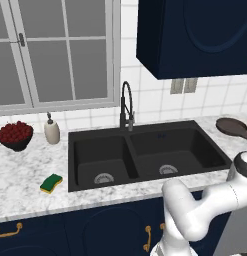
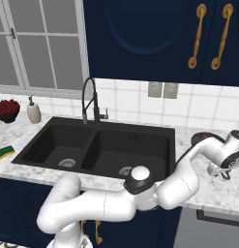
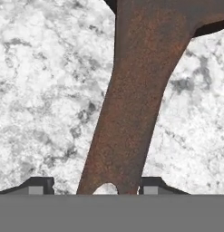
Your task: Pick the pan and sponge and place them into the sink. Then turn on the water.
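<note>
Marble counter (image 3: 36, 90) under pan (image 3: 131, 90) handle, between gripper (image 3: 96, 188) tips.

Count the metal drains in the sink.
2. One drain lies in the sink's left basin, the other drain in the right basin; both sit on the basin floors, near the front.

arm stretched right, tool (image 3: 96, 188) low, prob. open

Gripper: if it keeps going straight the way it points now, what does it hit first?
The pan handle. In the hand view it runs up between the two fingertips, which stand apart on either side of it over the marble counter. How far above the handle they are is unclear.
</note>
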